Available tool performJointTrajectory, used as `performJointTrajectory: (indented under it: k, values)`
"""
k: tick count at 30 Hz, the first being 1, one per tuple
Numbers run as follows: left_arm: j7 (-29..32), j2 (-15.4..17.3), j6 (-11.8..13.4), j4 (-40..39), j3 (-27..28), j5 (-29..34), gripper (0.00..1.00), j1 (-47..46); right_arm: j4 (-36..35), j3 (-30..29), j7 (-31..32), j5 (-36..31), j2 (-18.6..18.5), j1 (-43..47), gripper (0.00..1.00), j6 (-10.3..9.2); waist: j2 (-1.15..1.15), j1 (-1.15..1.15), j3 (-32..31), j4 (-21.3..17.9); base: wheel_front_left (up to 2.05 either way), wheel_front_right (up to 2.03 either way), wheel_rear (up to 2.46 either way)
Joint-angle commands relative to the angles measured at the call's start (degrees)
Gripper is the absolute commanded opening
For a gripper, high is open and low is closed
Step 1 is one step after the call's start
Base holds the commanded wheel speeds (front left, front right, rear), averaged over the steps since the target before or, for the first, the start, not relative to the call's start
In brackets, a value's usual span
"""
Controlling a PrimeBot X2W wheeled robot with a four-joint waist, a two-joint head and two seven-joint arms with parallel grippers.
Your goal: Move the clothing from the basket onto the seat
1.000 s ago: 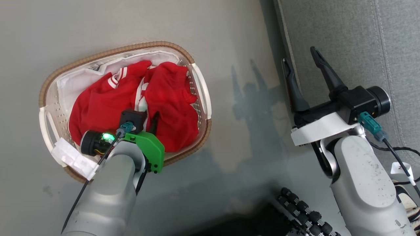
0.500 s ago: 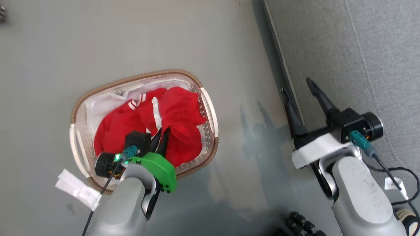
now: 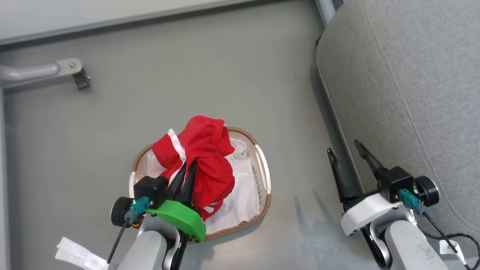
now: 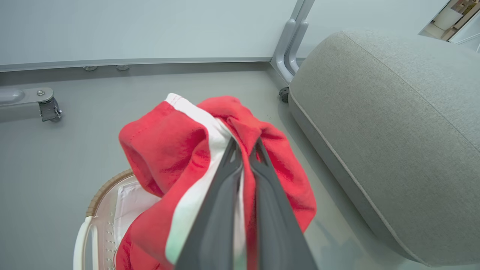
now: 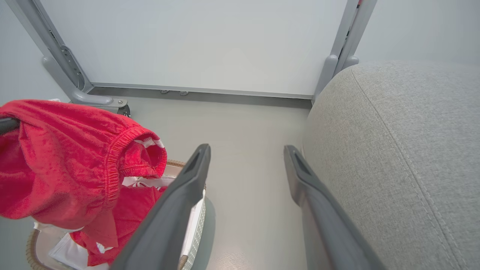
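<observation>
left gripper (image 3: 189, 165): fingers pressed together, clamped on a fold of the clothing, red cloth bunched either side of the tips
clothing (image 3: 204, 148): red with a white stripe, hanging from the left gripper above the basket; lower folds trailing down inside it; one piece or two, cannot tell
basket (image 3: 268, 195): on the floor (image 3: 187, 75), left of the seat, white lining (image 3: 243, 187) exposed
seat (image 3: 412, 75): grey cushion, bare
right gripper (image 3: 343, 147): fingers wide apart, nothing between them, just beside the seat's edge
step in hand: judged as the carry; clothing up out of the basket, not yet on the seat
next move: judged as a rightward swing across the floor, high enough to clear the rounded cushion edge, release only above the seat
</observation>
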Motion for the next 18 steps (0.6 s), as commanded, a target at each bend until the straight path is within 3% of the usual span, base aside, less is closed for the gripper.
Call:
performJointTrajectory:
  k: [1, 18]
  values:
    - [-0.1, 0.1, -0.3, -1.1, 0.5, 0.5, 0.00, 1.7, 0.1, -0.3, -0.3, -0.2, -0.1, 1.7, 1.00, -0.06, 0.00, 0.00, -7.3, 4.5, 0.00, 0.00, 0.00]
    - [-0.1, 0.2, -0.3, -11.3, 2.9, 0.7, 0.00, 2.9, 0.7, 0.0, -0.3, 0.0, 1.5, 7.7, 1.00, -0.06, 0.00, 0.00, -16.4, 5.7, 0.00, 0.00, 0.00]
